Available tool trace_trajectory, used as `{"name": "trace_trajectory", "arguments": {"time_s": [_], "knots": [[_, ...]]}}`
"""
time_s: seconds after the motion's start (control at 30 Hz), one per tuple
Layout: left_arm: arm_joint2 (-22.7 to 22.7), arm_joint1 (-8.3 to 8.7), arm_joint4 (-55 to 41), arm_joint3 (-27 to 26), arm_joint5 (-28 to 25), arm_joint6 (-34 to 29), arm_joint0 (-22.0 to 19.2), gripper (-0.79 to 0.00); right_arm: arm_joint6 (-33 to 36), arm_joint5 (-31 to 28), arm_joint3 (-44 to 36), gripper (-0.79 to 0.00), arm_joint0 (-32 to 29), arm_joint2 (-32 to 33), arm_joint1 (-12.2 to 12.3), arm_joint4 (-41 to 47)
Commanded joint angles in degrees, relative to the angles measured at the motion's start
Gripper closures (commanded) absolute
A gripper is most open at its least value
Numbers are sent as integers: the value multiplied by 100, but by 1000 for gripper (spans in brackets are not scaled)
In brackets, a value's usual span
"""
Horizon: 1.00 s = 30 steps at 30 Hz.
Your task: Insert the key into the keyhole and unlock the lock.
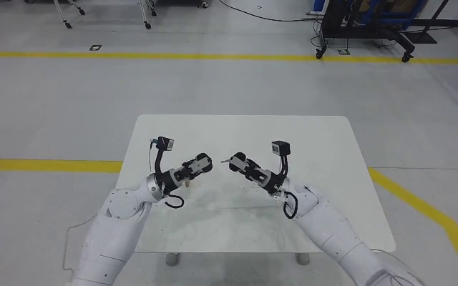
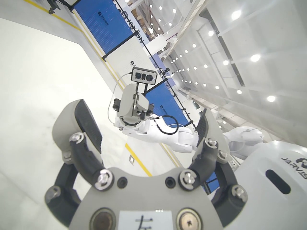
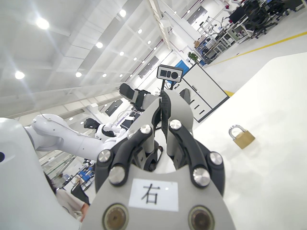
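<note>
The lock (image 3: 241, 137) lies shut on the worktop (image 3: 275, 92), and nothing is holding it. The right gripper (image 3: 165, 99) has its fingers pressed together, and I think they pinch the little key (image 1: 226, 161). The left gripper (image 2: 144, 111) has its fingers spread and holds nothing. The key is not in the keyhole yet.

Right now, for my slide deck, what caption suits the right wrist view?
Right gripper shut above the white table, a brass padlock lying on the tabletop beside it.
</note>
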Motion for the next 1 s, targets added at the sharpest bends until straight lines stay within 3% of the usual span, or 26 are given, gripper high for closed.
{"name": "trace_trajectory", "arguments": {"time_s": [0.0, 0.23, 0.27, 0.3, 0.33, 0.37, 0.73, 0.97], "knots": [[34, -3, 42, 10, -51, 66, -5, -785, 172, 0, 49, 0, 51, -38, -9, 137], [148, 15, 189, 65, -276, -53, -36, -785, 678, 225, 305, 0, 299, -341, -118, 458], [149, 20, 165, 75, -277, -75, -43, -757, 737, 230, 343, 0, 328, -368, -132, 516], [148, 25, 146, 86, -280, -92, -51, -653, 783, 218, 382, 0, 351, -385, -143, 577], [150, 29, 135, 94, -283, -106, -56, -471, 828, 210, 422, 0, 368, -402, -154, 634], [152, 33, 142, 106, -276, -117, -62, -382, 878, 206, 459, 0, 383, -418, -163, 684], [225, 65, 518, 91, -284, 79, -60, -332, 1534, 159, 647, 0, 461, -481, -202, 1264], [254, 89, 701, 70, -276, 181, -54, -268, 1610, 143, 732, 0, 497, -430, -221, 1344]]}}
